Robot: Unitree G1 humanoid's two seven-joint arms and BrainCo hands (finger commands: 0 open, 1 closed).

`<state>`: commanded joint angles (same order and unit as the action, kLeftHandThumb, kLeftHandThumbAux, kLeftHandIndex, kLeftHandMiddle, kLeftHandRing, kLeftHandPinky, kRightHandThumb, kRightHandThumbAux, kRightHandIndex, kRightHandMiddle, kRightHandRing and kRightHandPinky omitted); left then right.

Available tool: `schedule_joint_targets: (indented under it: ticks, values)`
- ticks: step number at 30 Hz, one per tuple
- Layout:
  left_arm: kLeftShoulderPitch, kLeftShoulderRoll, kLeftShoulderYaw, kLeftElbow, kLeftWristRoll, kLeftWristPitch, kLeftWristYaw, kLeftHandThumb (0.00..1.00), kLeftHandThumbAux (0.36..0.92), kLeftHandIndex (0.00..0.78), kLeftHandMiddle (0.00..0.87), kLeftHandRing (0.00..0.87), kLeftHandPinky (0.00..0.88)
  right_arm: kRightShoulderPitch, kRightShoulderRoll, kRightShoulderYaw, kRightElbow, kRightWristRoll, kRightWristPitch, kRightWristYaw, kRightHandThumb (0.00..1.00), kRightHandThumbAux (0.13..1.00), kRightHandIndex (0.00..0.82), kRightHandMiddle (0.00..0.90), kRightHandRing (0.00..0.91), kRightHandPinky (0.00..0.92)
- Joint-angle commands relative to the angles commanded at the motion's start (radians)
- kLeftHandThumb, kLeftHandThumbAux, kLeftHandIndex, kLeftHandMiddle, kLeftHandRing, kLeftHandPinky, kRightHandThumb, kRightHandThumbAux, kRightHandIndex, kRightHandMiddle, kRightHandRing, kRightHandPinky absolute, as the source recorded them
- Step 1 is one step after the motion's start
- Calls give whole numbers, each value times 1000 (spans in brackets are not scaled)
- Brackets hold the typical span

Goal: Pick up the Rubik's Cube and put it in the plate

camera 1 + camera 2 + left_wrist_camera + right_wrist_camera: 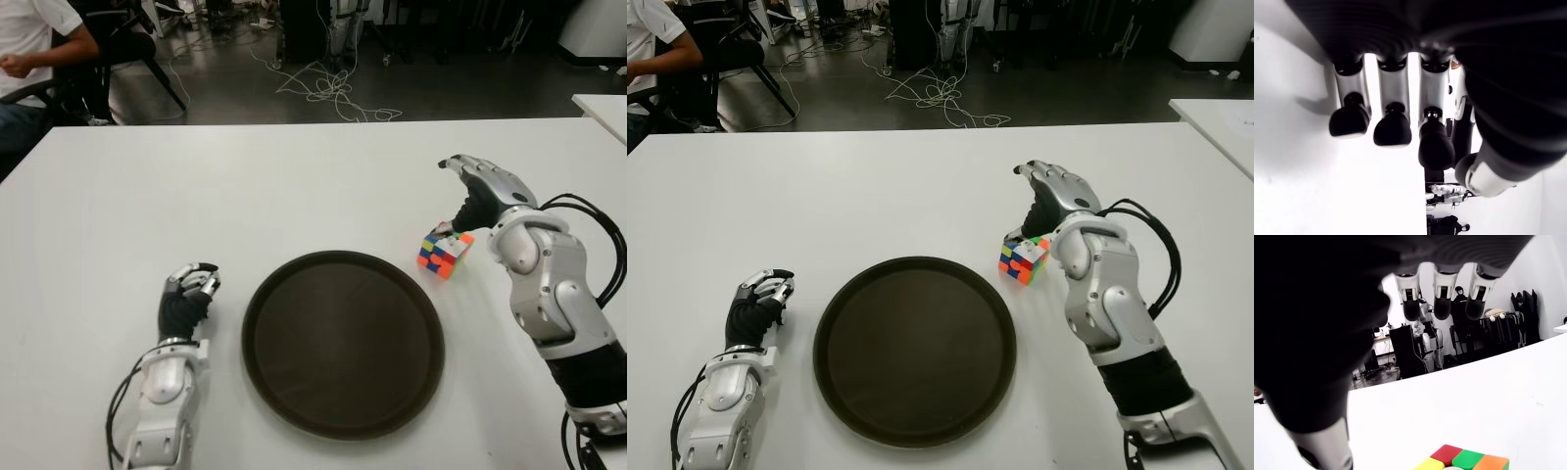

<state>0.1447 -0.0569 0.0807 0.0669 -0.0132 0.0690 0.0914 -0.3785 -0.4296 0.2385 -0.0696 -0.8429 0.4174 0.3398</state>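
The Rubik's Cube (444,253) stands on the white table (294,186), just off the right rim of the dark round plate (257,323), which holds nothing. My right hand (451,196) hovers over the far side of the cube, fingers stretched out and the thumb down close to its top. It grasps nothing. In the right wrist view the cube (1459,460) shows just beneath the palm, below the extended fingers (1442,303). My left hand (193,282) shows to the left of the plate, its fingers curled and holding nothing.
The table's far edge runs across the back, with tangled cables (328,88) on the floor beyond it. A seated person (34,44) is at the back left. The corner of a second white table (602,106) shows at the far right.
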Motion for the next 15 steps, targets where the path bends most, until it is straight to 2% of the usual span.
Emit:
schedule_joint_targets:
  ticks: [15]
  values:
    - [2, -5, -4, -5, 1, 6, 6, 710, 705, 444, 801, 812, 801, 9, -7, 3, -30, -1, 39, 60, 0, 811, 6, 15, 21, 24]
